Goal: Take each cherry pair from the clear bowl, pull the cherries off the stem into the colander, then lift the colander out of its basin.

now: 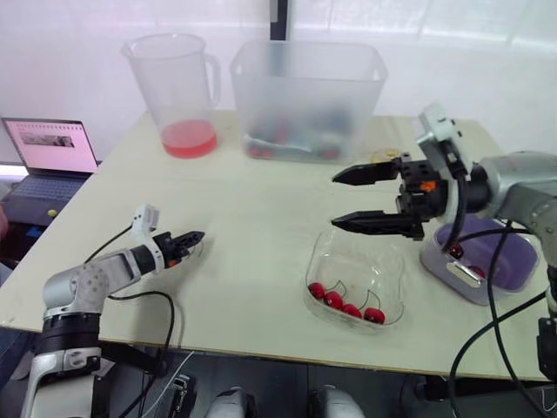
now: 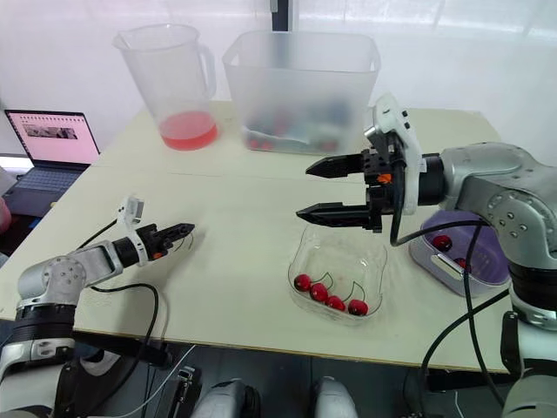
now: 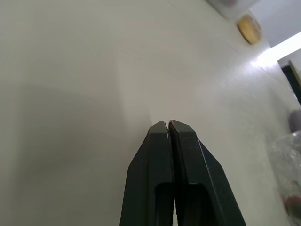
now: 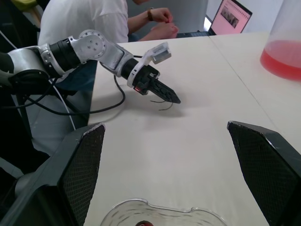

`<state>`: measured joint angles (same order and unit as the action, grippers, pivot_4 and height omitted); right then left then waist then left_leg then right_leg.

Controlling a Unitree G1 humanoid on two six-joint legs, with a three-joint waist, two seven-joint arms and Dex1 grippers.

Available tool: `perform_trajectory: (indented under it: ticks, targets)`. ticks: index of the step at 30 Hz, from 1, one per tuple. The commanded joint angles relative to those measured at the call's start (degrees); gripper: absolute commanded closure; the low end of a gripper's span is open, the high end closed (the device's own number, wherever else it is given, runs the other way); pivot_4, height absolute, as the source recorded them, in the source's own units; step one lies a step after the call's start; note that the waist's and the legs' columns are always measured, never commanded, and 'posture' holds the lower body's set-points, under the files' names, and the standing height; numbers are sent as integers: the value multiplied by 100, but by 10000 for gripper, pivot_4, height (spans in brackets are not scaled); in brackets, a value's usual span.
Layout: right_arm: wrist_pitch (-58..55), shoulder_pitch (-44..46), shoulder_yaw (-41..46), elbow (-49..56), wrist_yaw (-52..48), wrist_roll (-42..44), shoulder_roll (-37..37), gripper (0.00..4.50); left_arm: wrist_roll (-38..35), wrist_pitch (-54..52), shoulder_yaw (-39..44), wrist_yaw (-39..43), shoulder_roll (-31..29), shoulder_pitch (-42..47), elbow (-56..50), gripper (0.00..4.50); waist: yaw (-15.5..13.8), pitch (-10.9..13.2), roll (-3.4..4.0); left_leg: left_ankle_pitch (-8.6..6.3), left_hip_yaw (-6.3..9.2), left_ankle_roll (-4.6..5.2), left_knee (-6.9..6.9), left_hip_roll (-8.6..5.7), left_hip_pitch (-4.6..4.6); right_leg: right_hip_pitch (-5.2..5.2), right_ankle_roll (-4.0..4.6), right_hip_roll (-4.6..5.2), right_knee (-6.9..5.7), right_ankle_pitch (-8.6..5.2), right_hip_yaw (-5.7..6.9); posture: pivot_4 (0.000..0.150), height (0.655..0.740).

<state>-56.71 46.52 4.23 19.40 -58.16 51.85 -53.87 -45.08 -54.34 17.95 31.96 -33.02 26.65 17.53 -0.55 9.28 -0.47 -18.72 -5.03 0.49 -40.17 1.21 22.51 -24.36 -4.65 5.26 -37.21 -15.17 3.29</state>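
Cherries (image 1: 333, 299), four red with stems, in bowl (image 1: 387, 270) near table's (image 1: 261, 200) front edge. Right gripper (image 1: 335, 202) released, fingers wide apart, hovering well above bowl's back rim. Colander (image 1: 509, 257), purple, seated in basin (image 1: 452, 277) just right of bowl, a few red ones inside. Left gripper (image 1: 202, 233) clenched, nothing seen between fingers, low over table well left of bowl; thin stem (image 4: 162, 108) at its tip.

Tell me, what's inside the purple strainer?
At least two red cherries lie in the purple colander, which sits in its pale basin. The right arm covers its far side, so more could hide there.
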Motion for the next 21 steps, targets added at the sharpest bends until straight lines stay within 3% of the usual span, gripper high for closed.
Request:
perform_trajectory:
  ticks: [1,7,13,21]
  targets:
    - [63,93,76,73,64,-38,25,0,124,167,322,-58,-134,95,159,31494,3,0,0,0,0,0,0,0,0,-1,0,0,0,0,1,1500,7078]
    - [47,54,69,72,72,-43,-7,0,50,370,952,-259,-291,546,480,611,3,1,-4,0,0,0,0,0,0,-1,0,4,-1,0,2,1500,7078]
    - [-38,4,160,66,-100,-28,-275,0,-41,361,1116,288,-797,902,394,611,16,2,-7,0,-1,0,2,-1,0,-2,0,6,-1,0,5,1500,7078]
    - [-98,-181,383,-28,-487,-24,-1018,0,-150,-270,272,2926,-2716,427,-646,611,106,9,-18,-1,-6,0,7,-4,0,-6,1,11,0,0,5,1500,7078]
